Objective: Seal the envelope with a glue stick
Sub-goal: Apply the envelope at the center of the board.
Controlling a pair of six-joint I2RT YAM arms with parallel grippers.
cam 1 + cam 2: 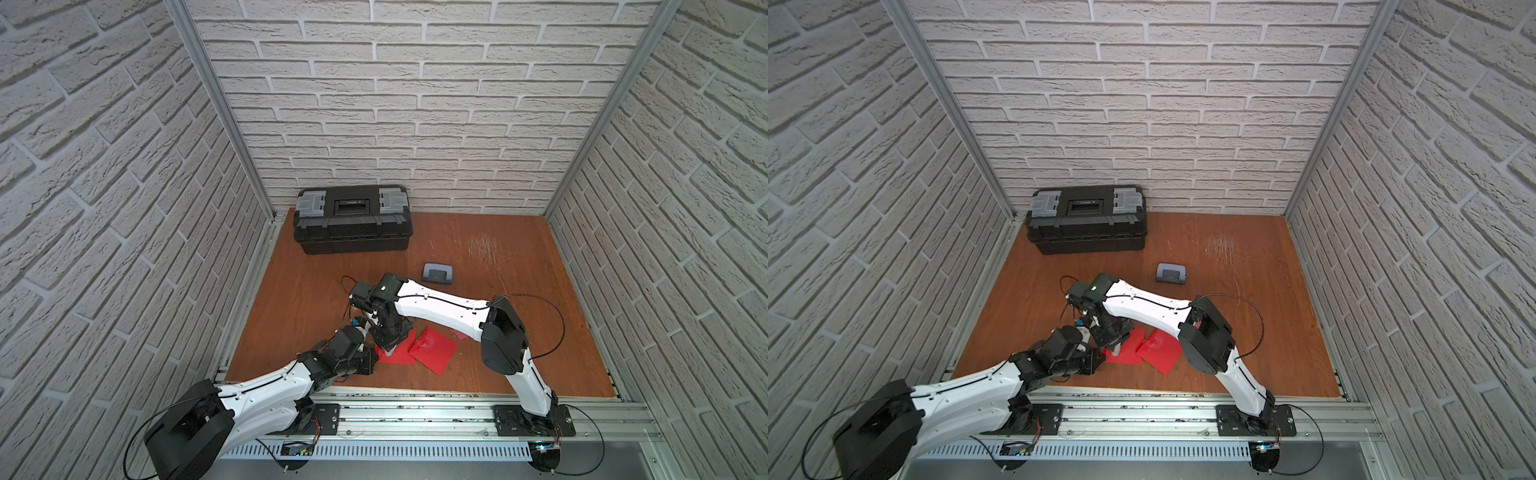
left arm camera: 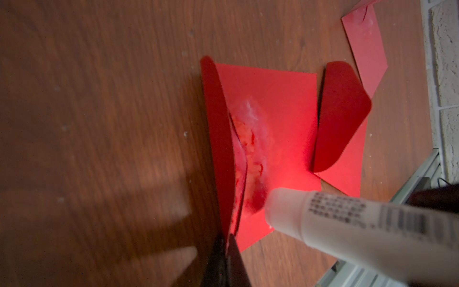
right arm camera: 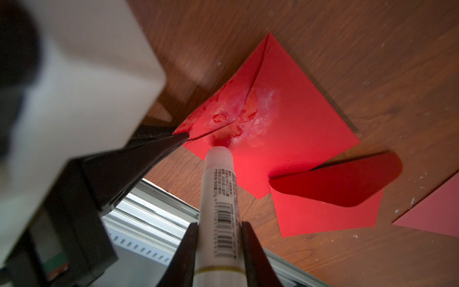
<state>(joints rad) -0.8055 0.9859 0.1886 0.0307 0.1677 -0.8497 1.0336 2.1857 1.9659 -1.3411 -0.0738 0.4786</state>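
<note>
A red envelope [image 3: 285, 139] lies on the wooden floor near the front rail, also visible in a top view [image 1: 401, 353]. My left gripper [image 2: 227, 239] is shut on the edge of its flap [image 2: 216, 129] and holds it lifted off the body. My right gripper [image 3: 218, 228] is shut on the glue stick [image 3: 219, 188], a white tube with a barcode label. The tube's tip meets the envelope's face at a whitish, smeared patch [image 3: 250, 116] under the raised flap. The tube also shows in the left wrist view [image 2: 347, 221].
A second red envelope [image 3: 323, 216] with an open flap lies beside the first, and a paler one [image 3: 434, 213] lies past it. A grey-blue hole punch [image 1: 435, 274] sits mid-floor. A black toolbox [image 1: 351, 218] stands at the back wall. The metal rail [image 1: 415, 409] borders the front.
</note>
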